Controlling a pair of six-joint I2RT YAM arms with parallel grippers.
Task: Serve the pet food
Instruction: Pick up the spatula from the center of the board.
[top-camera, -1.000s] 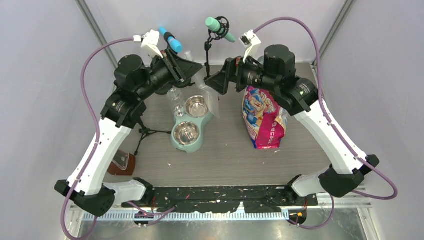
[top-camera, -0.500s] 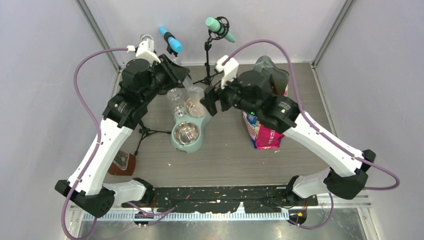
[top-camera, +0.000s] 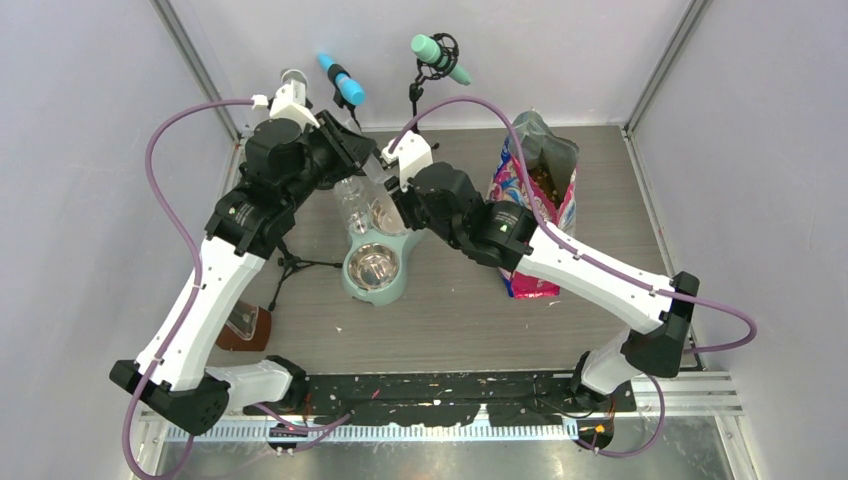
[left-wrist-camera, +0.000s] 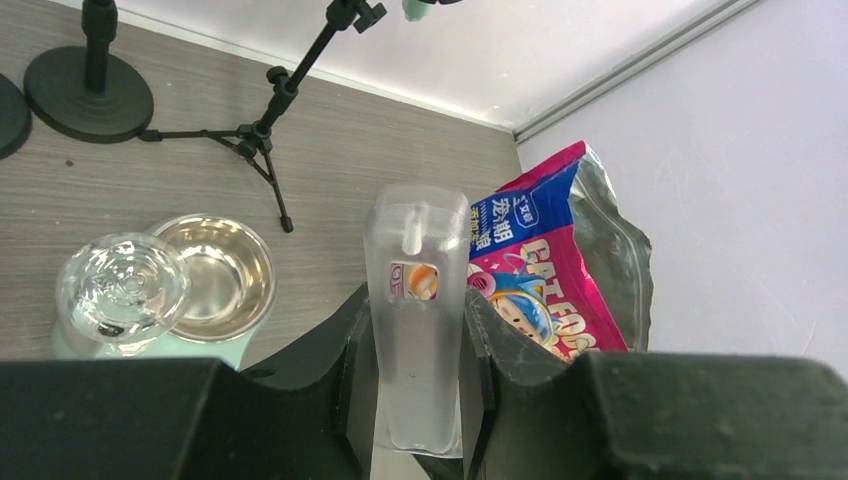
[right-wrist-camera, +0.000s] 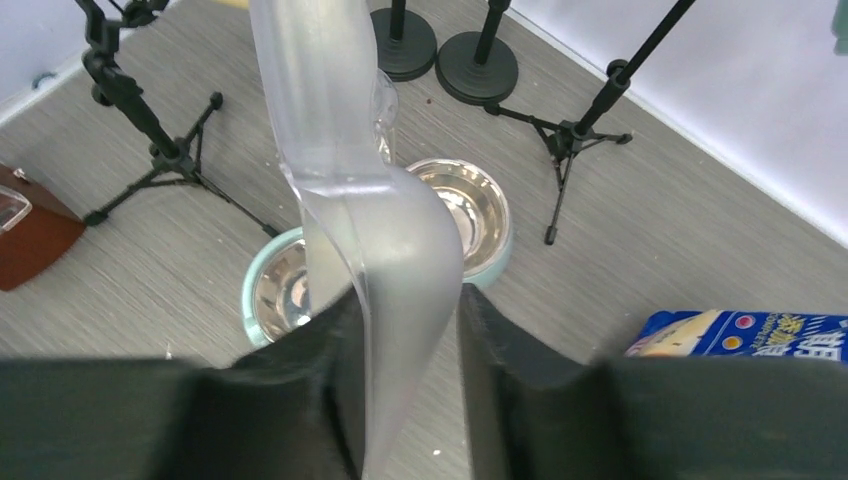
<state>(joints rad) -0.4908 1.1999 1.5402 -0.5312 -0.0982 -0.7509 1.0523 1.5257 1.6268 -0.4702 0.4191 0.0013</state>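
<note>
Pet food (top-camera: 547, 180): small brown kibble pellets, visible in mouth of open pink-white-blue printed bag (top-camera: 535, 282), right side of desk; none seen in steel bowls (top-camera: 373, 265).
Step in hand: clear plastic scoop (right-wrist-camera: 372, 230), apparently empty, held over mint-green double feeder (top-camera: 352, 288).
Left tool (left-wrist-camera: 415, 310) clamped on handle; right tool (right-wrist-camera: 405, 300) closing around scoop's bowl end.
Next, by judgement: one tool releases, other carries scoop into bag mouth.
Grey wood-grain desk (top-camera: 450, 310); pale walls; black microphone stands (right-wrist-camera: 570, 140).

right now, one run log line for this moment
left gripper: shut on scoop handle | right gripper: closing on scoop cup | feeder: bowls look bare | kibble: in open bag
</note>
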